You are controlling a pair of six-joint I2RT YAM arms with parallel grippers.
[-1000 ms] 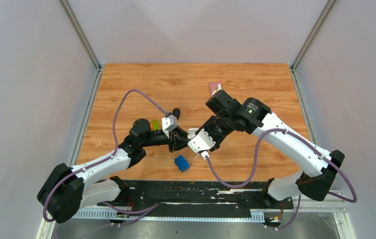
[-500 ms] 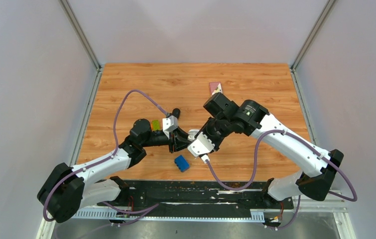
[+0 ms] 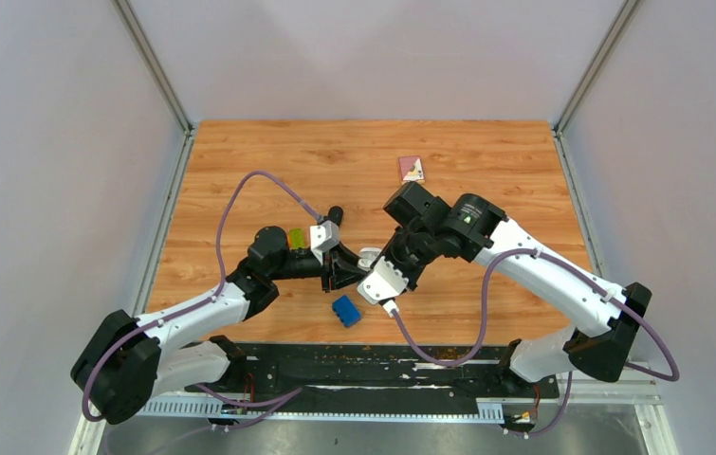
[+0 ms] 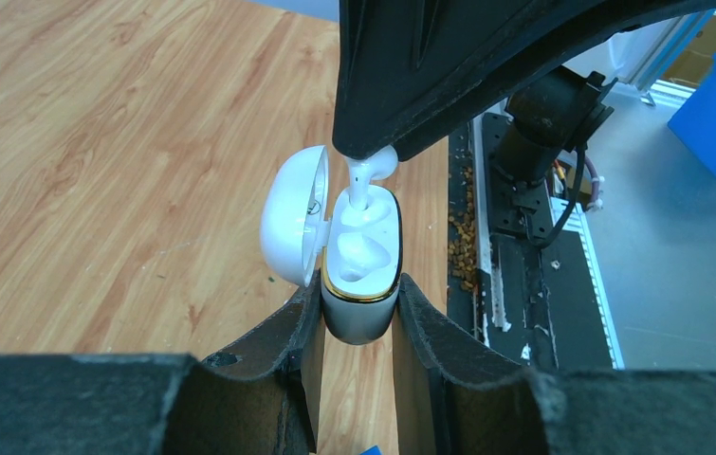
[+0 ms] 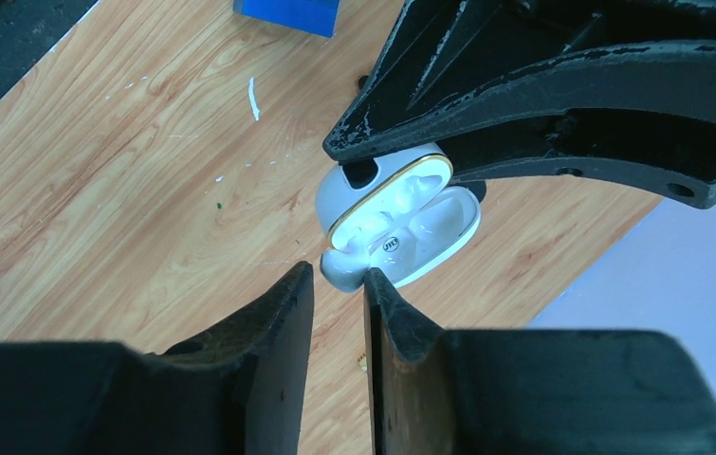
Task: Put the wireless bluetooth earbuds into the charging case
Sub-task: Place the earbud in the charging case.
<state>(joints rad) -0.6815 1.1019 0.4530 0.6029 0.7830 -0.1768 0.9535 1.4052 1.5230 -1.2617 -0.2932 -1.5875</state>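
My left gripper [image 4: 358, 296] is shut on the body of a white charging case [image 4: 361, 284] with a gold rim, held above the table with its lid [image 4: 290, 227] swung open to the left. My right gripper [image 5: 338, 278] comes in from above, shut on a white earbud [image 5: 339, 269]. The bud's stem [image 4: 361, 194] points into the far slot of the case. In the top view both grippers meet at the case [image 3: 369, 254] in the middle of the table. I cannot tell whether the near slot holds a bud. The black buds are out of view.
A small blue toy brick [image 3: 345, 310] lies near the table's front edge, below the grippers. A green and yellow object [image 3: 295, 237] and a black object [image 3: 335, 212] sit behind the left wrist. A pink card [image 3: 412, 169] lies at the back. A white scrap [image 5: 252, 98] lies on the wood.
My right arm has shifted slightly left and toward the front, bringing the earbud closer onto the case. The left arm has held still with the case.
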